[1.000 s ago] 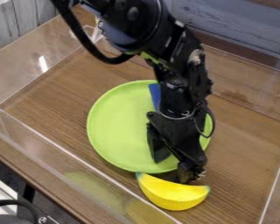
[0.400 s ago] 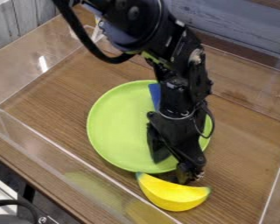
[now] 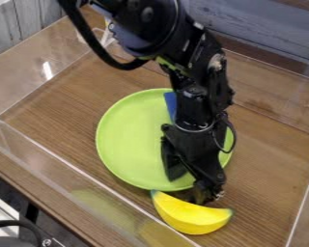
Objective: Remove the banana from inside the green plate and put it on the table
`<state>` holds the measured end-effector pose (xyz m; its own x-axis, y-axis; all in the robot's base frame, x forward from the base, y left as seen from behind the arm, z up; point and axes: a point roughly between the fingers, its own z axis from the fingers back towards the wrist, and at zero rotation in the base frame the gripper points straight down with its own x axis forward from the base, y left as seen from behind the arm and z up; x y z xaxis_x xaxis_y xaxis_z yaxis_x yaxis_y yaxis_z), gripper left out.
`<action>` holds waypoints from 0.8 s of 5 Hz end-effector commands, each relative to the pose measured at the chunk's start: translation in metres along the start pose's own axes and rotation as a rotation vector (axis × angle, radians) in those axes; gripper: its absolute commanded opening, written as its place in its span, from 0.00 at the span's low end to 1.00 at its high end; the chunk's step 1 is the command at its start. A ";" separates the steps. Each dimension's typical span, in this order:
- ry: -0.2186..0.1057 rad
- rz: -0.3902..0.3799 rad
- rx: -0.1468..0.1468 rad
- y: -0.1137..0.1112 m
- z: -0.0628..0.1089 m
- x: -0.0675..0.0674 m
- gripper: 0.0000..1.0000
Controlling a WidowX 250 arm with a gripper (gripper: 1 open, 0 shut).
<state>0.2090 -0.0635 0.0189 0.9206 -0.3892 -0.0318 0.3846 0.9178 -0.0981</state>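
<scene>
1. Nearest of all, the banana (image 3: 192, 212) lies on the table (image 3: 80, 121), close to the near acrylic wall (image 3: 67, 198), its curved yellow body resting flat and a dark tip at its right end.
2. Just above it, the gripper (image 3: 209, 188) points straight down; its black jaws stand spread and hold nothing. Their tips hang over the banana's far edge, at or just off its surface; whether they touch it cannot be told.
3. The banana is outside the green plate (image 3: 131, 135), just beside the plate's near-right rim, which the gripper partly hides.
4. The green plate sits flat on the table, left of and behind the gripper, with a blue object on it near its far rim, partly hidden by the arm.
5. The black arm (image 3: 183, 68) rises from the gripper and bends away toward the far left, crossing over the right part of the plate.
6. Farthest back, a grey planked wall (image 3: 266, 34) stands beyond the far acrylic wall.
</scene>
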 end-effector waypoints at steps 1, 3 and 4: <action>-0.007 -0.002 0.002 0.001 0.004 0.000 1.00; -0.020 0.002 0.004 0.003 0.015 0.001 1.00; -0.033 0.008 0.007 0.004 0.023 0.002 1.00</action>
<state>0.2045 -0.0581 0.0306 0.9224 -0.3829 -0.0505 0.3765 0.9207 -0.1024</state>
